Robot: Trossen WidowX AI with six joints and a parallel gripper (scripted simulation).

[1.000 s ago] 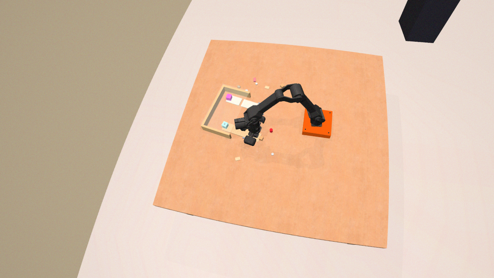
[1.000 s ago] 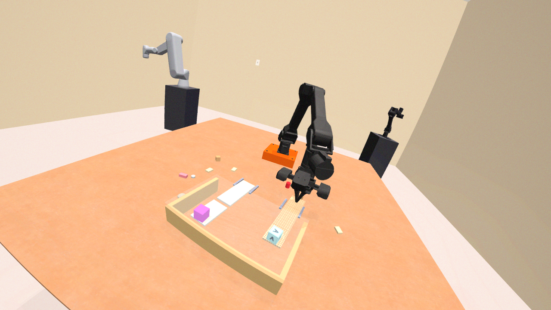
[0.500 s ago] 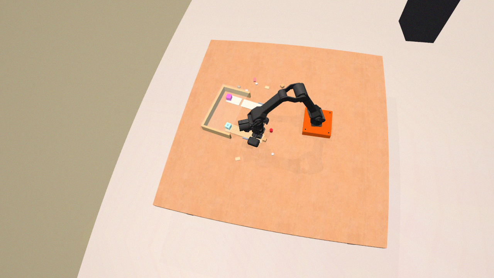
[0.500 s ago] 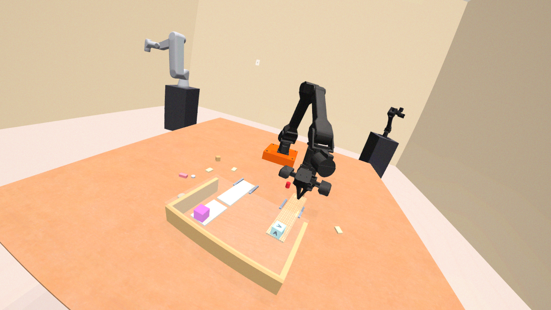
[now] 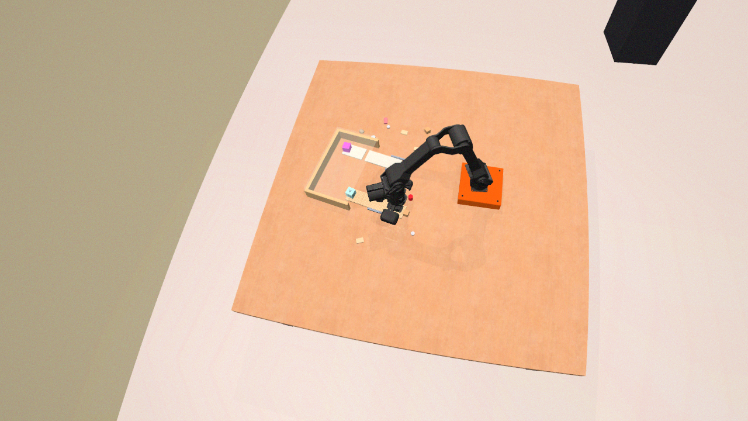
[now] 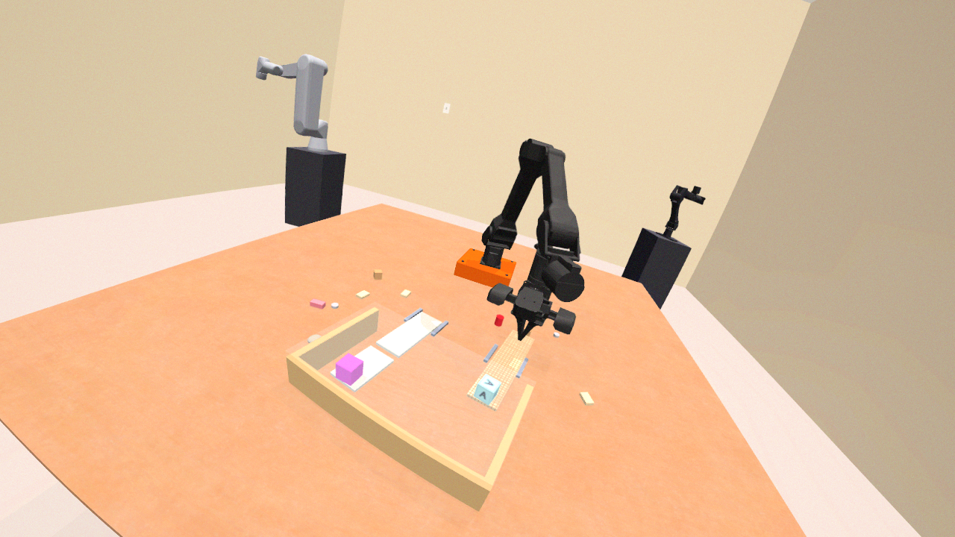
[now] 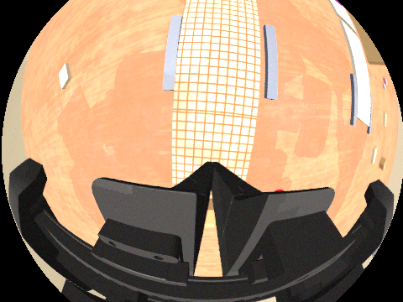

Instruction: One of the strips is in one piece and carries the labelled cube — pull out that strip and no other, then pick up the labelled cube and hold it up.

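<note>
Going by top view, 12 = picture top: walls [image 5: 322,162] [image 6: 387,434] [image 7: 374,46] on surface [image 5: 418,314] [image 6: 200,374] [image 7: 126,126], open towards 3. Base block [image 5: 494,200] [image 6: 467,268] well off at 3. Whole strip [image 5: 359,199] [image 6: 509,364] [image 7: 216,75] has labelled cube [image 5: 350,192] [image 6: 487,389] on its 9 o'clock end, hand [image 5: 393,205] [image 6: 521,337] [image 7: 212,164] over other end. Split strip [image 5: 381,158] [image 6: 408,333] [image 7: 360,75] sits at 12 from that one, other cube [image 5: 346,147] [image 6: 349,368] [image 7: 337,2] on its 9 o'clock end, fwiw.
</note>
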